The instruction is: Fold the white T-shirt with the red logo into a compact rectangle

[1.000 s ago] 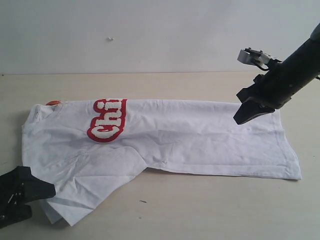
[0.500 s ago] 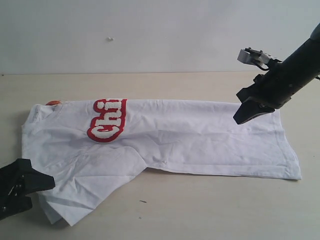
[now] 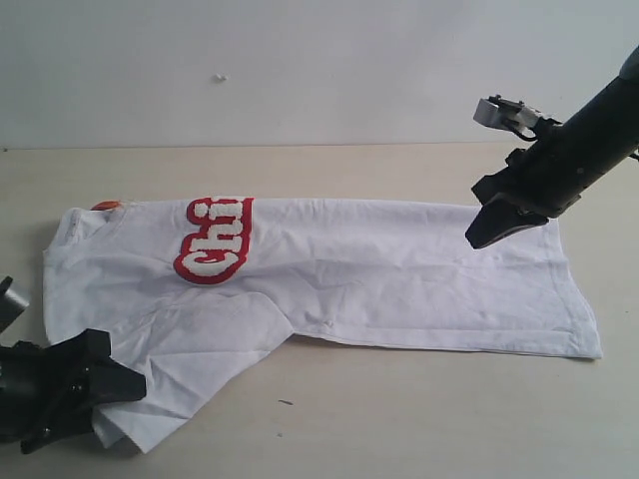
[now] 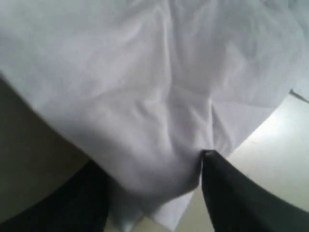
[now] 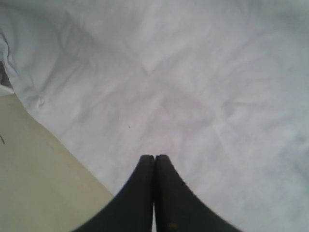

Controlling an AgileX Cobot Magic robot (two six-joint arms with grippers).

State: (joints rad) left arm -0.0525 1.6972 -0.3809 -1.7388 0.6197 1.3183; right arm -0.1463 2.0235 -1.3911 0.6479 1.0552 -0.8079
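Note:
The white T-shirt [image 3: 379,279] lies flat, folded lengthwise, with the collar end at the left. Only the "Chi" of the red logo [image 3: 215,239] shows, near the fold. An orange neck tag [image 3: 107,206] peeks out at the far left corner. My left gripper [image 3: 125,384] is at the shirt's near left corner, open, its jaws straddling the sleeve fabric [image 4: 145,87]; in the left wrist view the left gripper [image 4: 149,169] has cloth bunched between its fingers. My right gripper [image 3: 477,238] hangs shut above the hem end of the shirt [image 5: 193,87], and the right wrist view shows this gripper [image 5: 154,157] holding nothing.
The shirt rests on a pale wooden table [image 3: 399,409], with bare wood in front and to the right of the hem. A white wall [image 3: 300,70] rises behind the table's far edge.
My left gripper has pushed in to the right, onto the near left corner of the shirt. The right arm and the shirt have stayed put.

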